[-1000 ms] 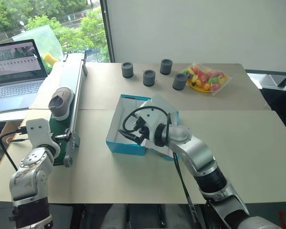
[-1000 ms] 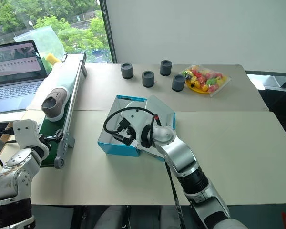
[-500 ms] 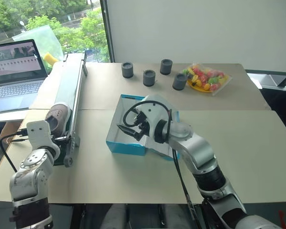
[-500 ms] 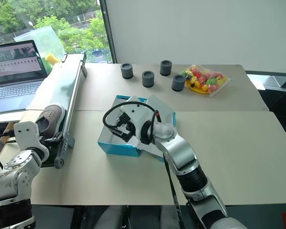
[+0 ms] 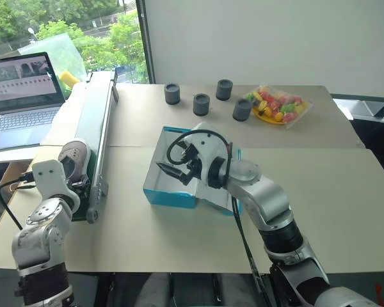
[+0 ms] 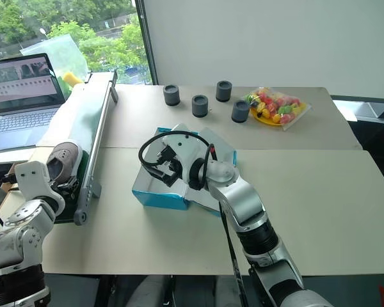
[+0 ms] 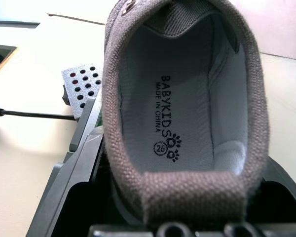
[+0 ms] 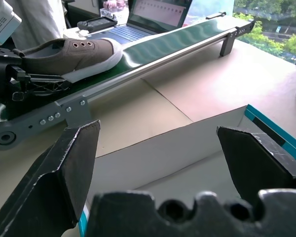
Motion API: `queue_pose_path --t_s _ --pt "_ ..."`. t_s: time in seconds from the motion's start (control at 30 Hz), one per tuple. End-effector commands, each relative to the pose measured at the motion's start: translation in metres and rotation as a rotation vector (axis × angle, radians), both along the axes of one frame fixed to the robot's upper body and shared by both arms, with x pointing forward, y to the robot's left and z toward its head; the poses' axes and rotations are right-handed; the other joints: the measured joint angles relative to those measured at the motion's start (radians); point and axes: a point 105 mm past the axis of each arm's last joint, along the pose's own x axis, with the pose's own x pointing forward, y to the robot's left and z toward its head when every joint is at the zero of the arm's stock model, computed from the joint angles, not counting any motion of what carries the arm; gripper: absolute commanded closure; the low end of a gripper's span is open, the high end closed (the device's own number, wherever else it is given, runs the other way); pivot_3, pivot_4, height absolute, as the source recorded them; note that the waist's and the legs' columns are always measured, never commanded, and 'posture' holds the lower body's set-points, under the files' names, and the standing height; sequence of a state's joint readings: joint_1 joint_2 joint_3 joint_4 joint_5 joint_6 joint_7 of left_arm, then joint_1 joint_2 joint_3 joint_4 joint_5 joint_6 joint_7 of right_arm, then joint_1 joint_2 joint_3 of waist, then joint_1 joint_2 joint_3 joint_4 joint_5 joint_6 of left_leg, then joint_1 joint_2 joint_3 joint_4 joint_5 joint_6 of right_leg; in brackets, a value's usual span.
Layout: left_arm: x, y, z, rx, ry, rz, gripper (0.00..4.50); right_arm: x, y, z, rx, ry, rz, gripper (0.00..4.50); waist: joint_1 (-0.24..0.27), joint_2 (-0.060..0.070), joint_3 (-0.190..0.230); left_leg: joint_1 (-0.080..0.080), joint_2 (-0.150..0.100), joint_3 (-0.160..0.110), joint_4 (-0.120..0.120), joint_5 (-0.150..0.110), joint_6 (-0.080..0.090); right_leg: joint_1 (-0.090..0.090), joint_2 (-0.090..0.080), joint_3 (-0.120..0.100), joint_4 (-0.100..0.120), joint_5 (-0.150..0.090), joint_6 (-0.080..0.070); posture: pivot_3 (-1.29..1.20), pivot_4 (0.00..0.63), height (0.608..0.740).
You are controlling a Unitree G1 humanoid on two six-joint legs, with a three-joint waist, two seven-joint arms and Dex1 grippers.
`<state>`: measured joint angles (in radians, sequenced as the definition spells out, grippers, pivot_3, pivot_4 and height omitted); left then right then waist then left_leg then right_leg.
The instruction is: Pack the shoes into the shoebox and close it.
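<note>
On the beige table (image 5: 320,192) by the window (image 5: 64,25), left pincer (image 8: 24,81) clenched on a shoe (image 5: 72,157), right pincer (image 5: 179,171) released over the shoebox (image 5: 169,196).

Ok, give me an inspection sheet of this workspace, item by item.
Surface: beige table.
Job's things: blue shoebox open, inside hidden by the arm; grey shoe at the near end of the green conveyor belt.
Clutter: four dark cups; bag of toy fruit and vegetables.
Grippers: left gripper shut on the shoe's heel; right gripper open over the shoebox.
Cables: black cable looped on the right arm.
Surroundings: laptop, window.
</note>
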<state>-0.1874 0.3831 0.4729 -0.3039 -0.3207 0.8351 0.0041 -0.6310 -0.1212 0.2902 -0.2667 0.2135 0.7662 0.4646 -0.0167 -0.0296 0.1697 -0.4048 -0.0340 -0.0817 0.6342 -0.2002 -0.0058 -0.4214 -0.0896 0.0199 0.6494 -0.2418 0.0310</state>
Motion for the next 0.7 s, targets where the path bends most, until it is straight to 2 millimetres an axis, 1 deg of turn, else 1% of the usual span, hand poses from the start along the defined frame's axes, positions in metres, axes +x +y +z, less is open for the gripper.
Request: queue_pose_path --t_s 0.03,0.07,0.1,0.13,0.17,0.2,0.3,0.33,0.4,0.5,0.57,0.7 --pt "0.003 -0.028 0.075 0.203 -0.323 -0.037 1.91 0.003 -0.001 0.019 0.109 0.041 -0.019 0.00 0.001 -0.001 0.000 0.000 0.000 0.000 0.000 0.000 0.000 0.000 0.000 0.000 0.000 0.000 0.000 0.00 0.150 0.740" --pt "0.002 -0.034 0.080 0.220 -0.352 -0.051 1.91 0.005 -0.001 0.018 0.126 0.070 -0.023 0.00 0.001 -0.001 0.000 -0.001 0.000 0.000 0.000 0.000 0.000 0.000 0.000 0.000 0.000 0.000 0.000 0.00 0.150 0.740" --pt "0.003 -0.046 0.082 0.232 -0.365 -0.092 1.91 0.008 -0.002 0.020 0.171 0.118 -0.030 0.00 0.002 -0.001 0.000 -0.001 0.000 0.000 0.000 0.000 0.000 0.000 0.000 0.001 -0.001 0.000 0.000 0.00 0.150 0.740" --pt "0.006 -0.072 0.075 0.198 -0.347 -0.199 1.91 0.014 -0.004 0.019 0.251 0.226 -0.043 0.00 0.001 -0.001 0.000 -0.001 0.000 0.000 0.000 0.000 0.000 0.000 0.000 0.001 -0.001 0.000 0.000 0.00 0.150 0.740" --pt "0.007 -0.091 0.069 0.172 -0.331 -0.274 1.91 0.017 -0.005 0.018 0.306 0.303 -0.045 0.00 -0.001 -0.001 0.000 0.000 0.000 0.000 0.000 0.000 0.000 0.000 0.000 0.002 -0.001 0.000 0.000 0.00 0.150 0.740" --pt "0.006 -0.115 0.061 0.096 -0.313 -0.376 1.91 0.020 -0.005 0.018 0.383 0.402 -0.040 0.00 -0.001 -0.001 0.000 0.001 0.000 0.000 -0.001 0.000 0.000 0.000 0.000 0.003 0.000 0.000 0.000 0.00 0.150 0.740" --pt "-0.002 -0.160 0.049 -0.052 -0.279 -0.556 1.91 0.022 -0.005 0.021 0.536 0.588 0.018 0.00 0.004 -0.001 -0.001 0.000 0.000 0.000 0.000 0.000 0.000 0.001 0.000 0.002 -0.001 0.001 0.001 0.00 0.150 0.740" --pt "-0.006 -0.172 0.048 -0.084 -0.274 -0.608 1.91 0.021 -0.004 0.022 0.567 0.636 0.041 0.00 0.003 -0.001 0.000 -0.001 0.000 0.000 0.000 0.000 0.000 0.000 -0.001 0.002 -0.001 0.001 0.002 0.00 0.150 0.740" --pt "-0.012 -0.187 0.047 -0.127 -0.265 -0.675 1.91 0.020 -0.002 0.024 0.590 0.683 0.072 0.00 -0.002 -0.001 0.000 -0.002 0.000 0.001 0.001 0.000 0.000 -0.001 0.000 0.003 0.000 0.001 0.002 0.00 0.150 0.740" --pt "-0.016 -0.199 0.048 -0.143 -0.254 -0.735 1.91 0.020 -0.002 0.024 0.578 0.705 0.073 0.00 -0.024 -0.001 0.000 -0.001 0.001 0.003 0.000 0.000 0.000 -0.002 0.002 0.005 0.000 0.001 0.002 0.00 0.150 0.740" --pt "-0.018 -0.205 0.050 -0.135 -0.256 -0.768 1.91 0.019 0.000 0.023 0.576 0.721 0.079 0.00 -0.032 -0.001 0.000 0.000 0.001 0.005 0.000 0.000 0.001 -0.001 0.002 0.008 0.001 0.001 0.002 0.00 0.150 0.740" --pt "-0.021 -0.213 0.050 -0.146 -0.239 -0.820 1.91 0.018 0.003 0.023 0.587 0.736 0.081 0.00 -0.027 -0.001 0.000 0.001 0.001 0.007 0.001 0.000 0.001 0.000 0.003 0.008 0.000 0.001 0.002 0.00 0.150 0.740"
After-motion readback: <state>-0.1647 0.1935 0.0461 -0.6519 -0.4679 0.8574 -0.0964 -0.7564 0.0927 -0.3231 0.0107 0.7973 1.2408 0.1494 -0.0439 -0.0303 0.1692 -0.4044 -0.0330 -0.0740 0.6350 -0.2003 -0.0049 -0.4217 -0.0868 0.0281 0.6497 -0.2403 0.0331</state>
